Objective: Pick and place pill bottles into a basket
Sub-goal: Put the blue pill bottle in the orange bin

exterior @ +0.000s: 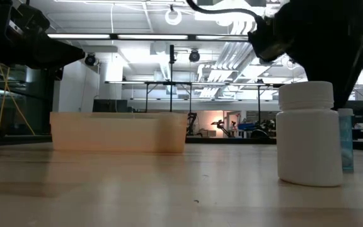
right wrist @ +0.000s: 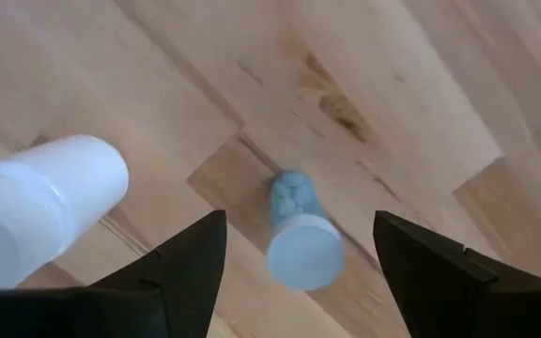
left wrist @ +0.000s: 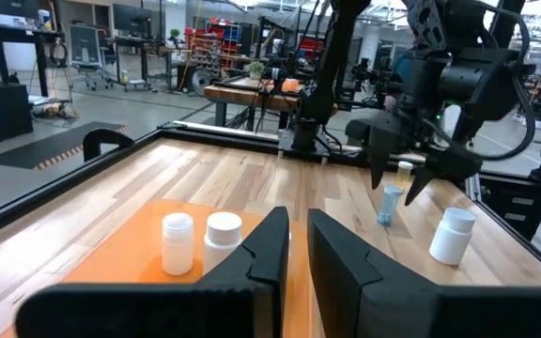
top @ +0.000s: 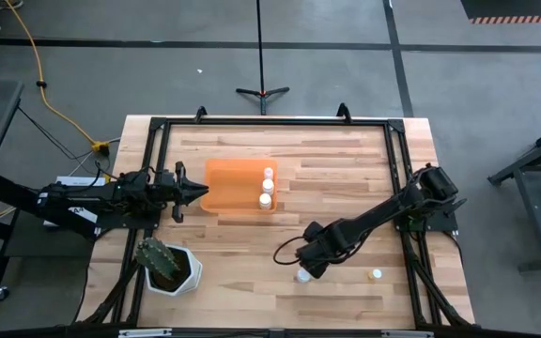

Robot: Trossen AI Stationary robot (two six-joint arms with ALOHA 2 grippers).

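Right claw [right wrist: 299, 258] is spread wide, pinching nothing, hanging directly above a small clear vial [right wrist: 299, 235] with bluish pills and a pale cap, standing upright on the desk [top: 346, 169]. A larger white pill bottle [exterior: 307, 133] stands just beside it, outside the fingers' span. One more small bottle [top: 376, 275] sits near the desk's front right, apart from those. Orange basket [top: 228, 183] is mid-desk toward the left, already holding three white bottles [top: 267, 186] along its right side. Left claw [left wrist: 294, 249] waits at the basket's left edge, fingers pressed nearly together, empty. Step in hand looks like the approach on the vial, grasp not yet made. Next move probably calls for a straight descent keeping the vial centred, then closing gently; risk is a finger clipping the white bottle or tipping the slim vial.
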